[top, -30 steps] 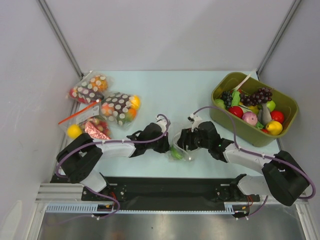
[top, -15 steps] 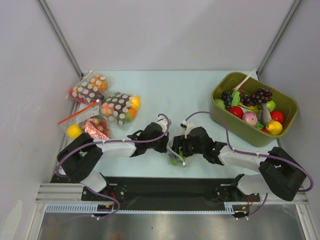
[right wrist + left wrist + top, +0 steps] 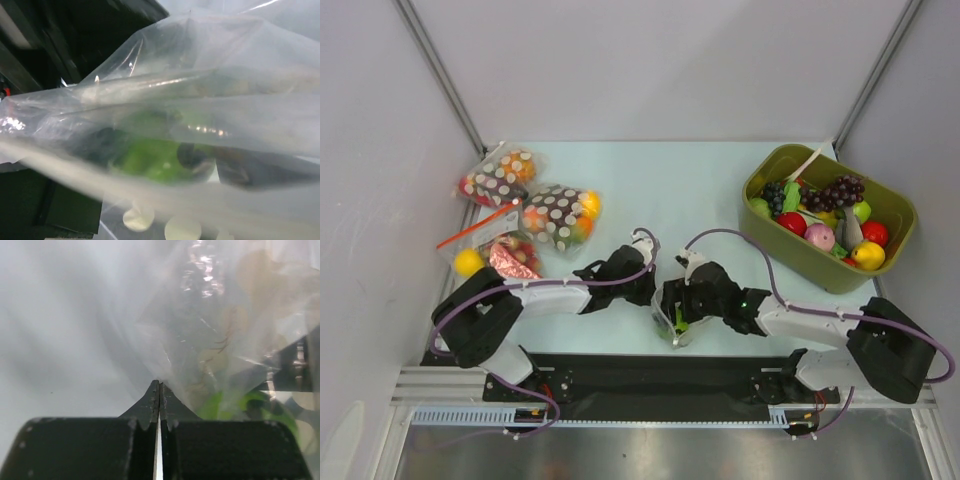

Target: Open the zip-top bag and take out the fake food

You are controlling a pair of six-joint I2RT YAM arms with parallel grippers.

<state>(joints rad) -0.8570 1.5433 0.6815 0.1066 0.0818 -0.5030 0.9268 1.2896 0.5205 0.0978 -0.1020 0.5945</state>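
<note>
Two grippers, seen from above, flank the zip-top bag [image 3: 672,320] at the table's [image 3: 620,180] 6 o'clock edge: left gripper [image 3: 646,287] at its 10 o'clock, right gripper [image 3: 682,300] at 2 o'clock. Bag and right gripper have slid toward 7 o'clock. Left wrist: fingers [image 3: 150,405] clenched on the bag's edge, green fruit [image 3: 220,407] at 5 o'clock. Right wrist: green fruit inside the bag; grip unclear.

No legible text or markings anywhere
</note>
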